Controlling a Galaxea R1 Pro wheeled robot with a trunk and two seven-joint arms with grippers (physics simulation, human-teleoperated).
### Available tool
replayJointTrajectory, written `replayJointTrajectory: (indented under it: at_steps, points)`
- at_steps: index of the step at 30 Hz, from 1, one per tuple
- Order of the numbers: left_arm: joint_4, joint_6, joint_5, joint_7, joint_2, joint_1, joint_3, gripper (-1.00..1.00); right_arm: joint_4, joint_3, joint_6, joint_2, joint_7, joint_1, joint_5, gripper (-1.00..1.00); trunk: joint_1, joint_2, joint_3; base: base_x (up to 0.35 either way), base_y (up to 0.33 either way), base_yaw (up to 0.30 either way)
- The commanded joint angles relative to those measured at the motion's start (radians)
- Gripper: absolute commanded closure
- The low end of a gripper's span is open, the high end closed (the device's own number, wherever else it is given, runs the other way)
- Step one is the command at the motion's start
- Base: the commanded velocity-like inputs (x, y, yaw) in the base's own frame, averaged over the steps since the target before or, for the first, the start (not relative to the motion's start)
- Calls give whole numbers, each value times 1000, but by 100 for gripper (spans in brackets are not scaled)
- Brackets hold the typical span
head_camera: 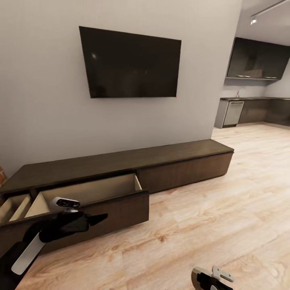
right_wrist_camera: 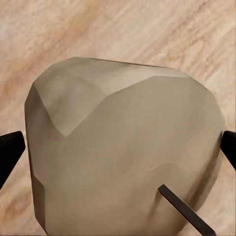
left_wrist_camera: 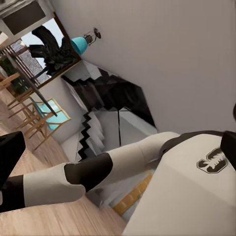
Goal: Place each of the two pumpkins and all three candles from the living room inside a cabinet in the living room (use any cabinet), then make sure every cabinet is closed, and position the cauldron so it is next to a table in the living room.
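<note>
The right jaws [right_wrist_camera: 118, 147] are closed on a candle [right_wrist_camera: 123, 152], their dark tips pressed to its two sides over the wood floor [right_wrist_camera: 147, 34], while for the left gripper [head_camera: 94, 219], hanging just before the open drawer [head_camera: 96, 191] of the cabinet [head_camera: 161, 159], I cannot tell how far the jaws are parted. The step in hand looks like stowing this candle, so the right arm, low at the robot's near side, must lift it over the drawer's front edge and let go above the pale inside. The floor between is bare and wide, but the left arm crowds the drawer's left half, so the right half gives freer room.
</note>
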Motion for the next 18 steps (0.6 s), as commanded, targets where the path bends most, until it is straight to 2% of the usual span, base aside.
replayJointTrajectory:
  at_steps: [1,18]
  points:
    - [1,10,5,-3,1,-1,-3,-100,-3,9,2,-1,-8,0,-7,100,0,0,-1,-198,0,275]
    - [8,10,6,-1,2,-1,-3,-100,-3,10,3,0,-7,0,-5,100,0,0,-1,-325,0,275]
